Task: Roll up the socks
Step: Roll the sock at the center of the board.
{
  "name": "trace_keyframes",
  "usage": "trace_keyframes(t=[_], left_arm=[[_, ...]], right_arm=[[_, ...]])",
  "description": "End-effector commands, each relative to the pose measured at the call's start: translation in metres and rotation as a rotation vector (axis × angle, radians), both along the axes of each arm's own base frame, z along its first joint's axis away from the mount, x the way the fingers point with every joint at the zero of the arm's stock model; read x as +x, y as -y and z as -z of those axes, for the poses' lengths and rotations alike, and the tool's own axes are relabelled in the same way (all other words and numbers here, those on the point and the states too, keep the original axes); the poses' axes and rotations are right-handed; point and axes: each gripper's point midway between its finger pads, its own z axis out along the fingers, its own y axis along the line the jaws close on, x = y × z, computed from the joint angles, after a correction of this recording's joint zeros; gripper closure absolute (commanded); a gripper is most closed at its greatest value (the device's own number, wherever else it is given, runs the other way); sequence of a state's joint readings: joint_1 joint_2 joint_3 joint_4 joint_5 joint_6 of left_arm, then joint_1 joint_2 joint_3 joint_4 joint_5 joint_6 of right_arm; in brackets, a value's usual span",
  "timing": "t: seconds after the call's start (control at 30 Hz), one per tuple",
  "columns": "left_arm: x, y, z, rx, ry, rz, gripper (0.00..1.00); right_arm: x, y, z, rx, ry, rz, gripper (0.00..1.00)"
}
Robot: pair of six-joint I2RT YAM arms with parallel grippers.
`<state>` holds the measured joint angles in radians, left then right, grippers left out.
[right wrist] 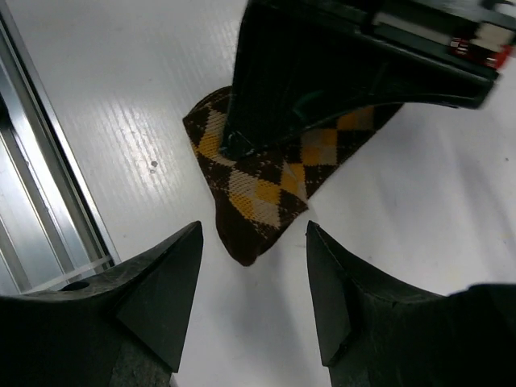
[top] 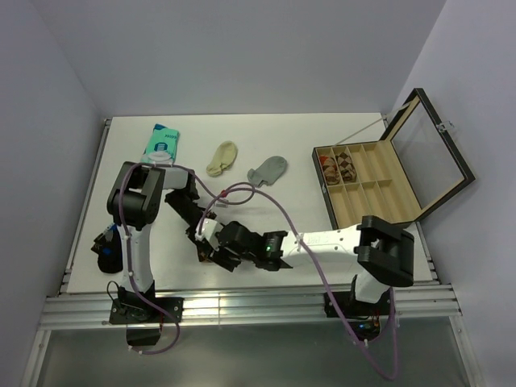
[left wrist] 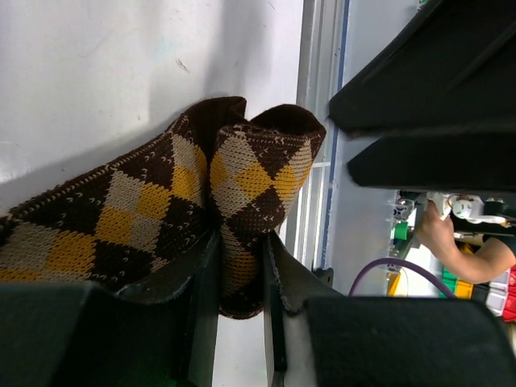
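The dark-brown argyle sock point(left wrist: 137, 218) lies near the table's front edge, its end folded over. My left gripper point(left wrist: 239, 278) is shut on that folded end; the fabric is pinched between the two fingers. In the right wrist view the sock point(right wrist: 258, 189) lies flat with its dark tip towards my right gripper point(right wrist: 254, 298), which is open and empty just short of the tip; the left gripper point(right wrist: 322, 72) covers the sock's far part. From above, both grippers meet over the sock point(top: 208, 255), which is mostly hidden. A cream sock point(top: 222, 158) and a grey sock point(top: 268, 169) lie at the back middle.
A teal-and-white packet point(top: 161, 143) lies at the back left. An open compartment box point(top: 379, 193) stands at the right, with rolled socks in a back-left cell point(top: 339, 168). A dark bundle point(top: 107, 251) sits at the left edge. Metal rails point(right wrist: 48, 201) run along the front edge.
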<state>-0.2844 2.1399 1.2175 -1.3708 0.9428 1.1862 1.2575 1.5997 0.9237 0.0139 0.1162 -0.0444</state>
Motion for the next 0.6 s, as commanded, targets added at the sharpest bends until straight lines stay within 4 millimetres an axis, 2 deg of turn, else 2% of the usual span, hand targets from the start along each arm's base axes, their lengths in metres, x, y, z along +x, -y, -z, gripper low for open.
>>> trace_keyframes(t=[0.0, 0.2, 0.4, 0.57], left_arm=[[0.001, -0.012, 0.017, 0.019, 0.059, 0.078, 1.00], [0.002, -0.012, 0.016, 0.012, 0.057, 0.084, 1.00], [0.003, -0.012, 0.017, 0.011, 0.052, 0.086, 1.00], [0.002, -0.012, 0.017, 0.016, 0.049, 0.088, 1.00]], right_arm=[[0.005, -0.013, -0.006, -0.028, 0.079, -0.035, 0.38], [-0.001, -0.022, 0.004, -0.074, 0.124, -0.061, 0.37], [0.006, -0.027, 0.018, -0.140, 0.246, -0.034, 0.36], [0.005, -0.031, 0.029, -0.169, 0.275, -0.040, 0.35]])
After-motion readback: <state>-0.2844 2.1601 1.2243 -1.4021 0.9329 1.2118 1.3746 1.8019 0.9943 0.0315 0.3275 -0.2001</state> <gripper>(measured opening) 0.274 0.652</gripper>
